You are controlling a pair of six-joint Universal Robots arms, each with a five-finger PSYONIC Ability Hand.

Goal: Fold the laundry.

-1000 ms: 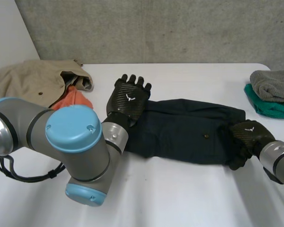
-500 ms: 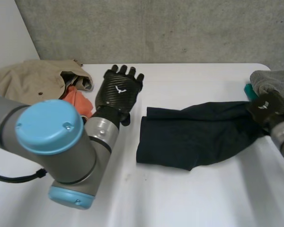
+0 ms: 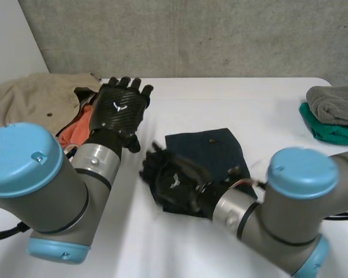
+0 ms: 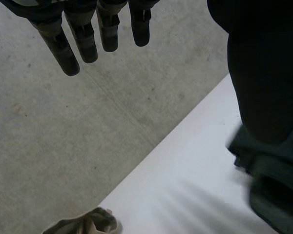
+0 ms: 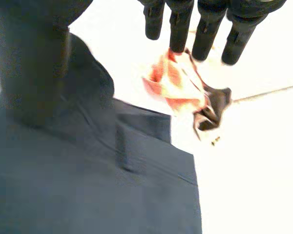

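Two hands hold nothing, fingers straight: left hand (image 3: pixel 119 110) hovers clear, right hand (image 3: pixel 173 182) at the near edge of the dark garment (image 3: pixel 209 147) lying folded on the table (image 3: pixel 249 104), where a fingertip snagging cloth on withdrawal would likely drag the fold open.

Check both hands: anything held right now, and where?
Nothing. Left hand is open, raised beside the table's clothes; right hand has straight fingers over the folded dark garment.
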